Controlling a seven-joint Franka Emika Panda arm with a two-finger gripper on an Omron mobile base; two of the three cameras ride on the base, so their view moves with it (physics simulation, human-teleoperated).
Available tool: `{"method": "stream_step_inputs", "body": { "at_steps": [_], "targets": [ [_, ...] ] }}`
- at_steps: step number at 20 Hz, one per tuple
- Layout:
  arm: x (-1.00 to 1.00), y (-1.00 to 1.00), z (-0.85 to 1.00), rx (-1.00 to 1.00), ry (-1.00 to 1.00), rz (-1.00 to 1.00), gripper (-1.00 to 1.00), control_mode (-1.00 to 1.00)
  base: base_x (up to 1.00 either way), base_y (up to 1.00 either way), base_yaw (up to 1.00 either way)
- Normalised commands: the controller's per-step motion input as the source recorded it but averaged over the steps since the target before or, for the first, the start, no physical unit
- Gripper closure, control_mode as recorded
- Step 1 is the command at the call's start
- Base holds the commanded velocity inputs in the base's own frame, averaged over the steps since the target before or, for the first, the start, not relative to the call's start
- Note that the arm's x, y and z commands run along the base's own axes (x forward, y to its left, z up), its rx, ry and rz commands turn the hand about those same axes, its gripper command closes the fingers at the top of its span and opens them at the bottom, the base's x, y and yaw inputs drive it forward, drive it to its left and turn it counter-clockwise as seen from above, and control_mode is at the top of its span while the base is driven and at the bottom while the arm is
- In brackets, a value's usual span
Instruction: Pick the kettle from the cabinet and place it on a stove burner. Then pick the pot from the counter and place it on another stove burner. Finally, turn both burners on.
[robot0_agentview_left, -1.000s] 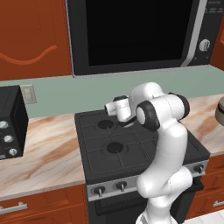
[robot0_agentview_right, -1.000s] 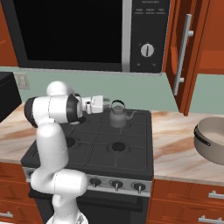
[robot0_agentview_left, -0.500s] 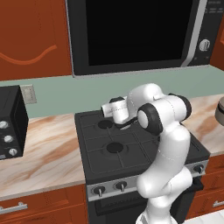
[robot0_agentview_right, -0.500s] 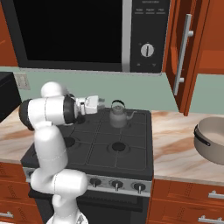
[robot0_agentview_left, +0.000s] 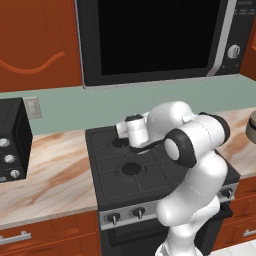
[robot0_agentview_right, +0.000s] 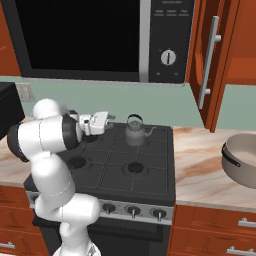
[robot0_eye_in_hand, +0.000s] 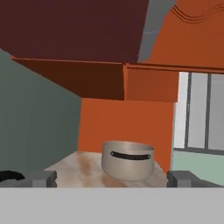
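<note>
The small grey kettle (robot0_agentview_right: 135, 131) stands upright on the stove's back right burner. My gripper (robot0_agentview_right: 109, 119) hangs open just to its left, level with it and a short gap away, holding nothing. In the hand view the fingertips (robot0_eye_in_hand: 42, 178) stand wide apart, framing the far pot (robot0_eye_in_hand: 128, 159). The wide grey pot (robot0_agentview_right: 245, 160) sits on the marble counter (robot0_agentview_right: 200, 170) right of the stove and also appears as the pot (robot0_agentview_left: 251, 127) at the right edge. The front right burner (robot0_agentview_right: 135, 167) is bare. The cabinet door (robot0_agentview_right: 222, 60) with its silver bar handle hangs open above the counter.
A black microwave (robot0_agentview_right: 90, 40) hangs over the black cooktop (robot0_agentview_left: 112, 172). Knobs (robot0_agentview_right: 133, 211) line the stove's silver front. A black toaster oven (robot0_agentview_left: 10, 140) stands on the counter at the far left. Drawers run below the counter.
My gripper has drawn back to the left, away from the kettle, still open. The kettle and pot have not moved.
</note>
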Motion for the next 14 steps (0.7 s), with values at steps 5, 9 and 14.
{"method": "stream_step_inputs", "body": {
  "at_steps": [5,9,14],
  "targets": [
    [-0.72,0.00,0.20,0.03,-0.02,-0.01,-1.00,-1.00,0.00,0.00,0.00],
    [-0.68,0.00,0.29,0.04,-0.02,0.00,-1.00,-1.00,0.00,0.00,0.00],
    [-0.59,0.00,0.40,0.05,-0.01,0.00,-1.00,-1.00,0.00,0.00,0.00]
  ]
}}
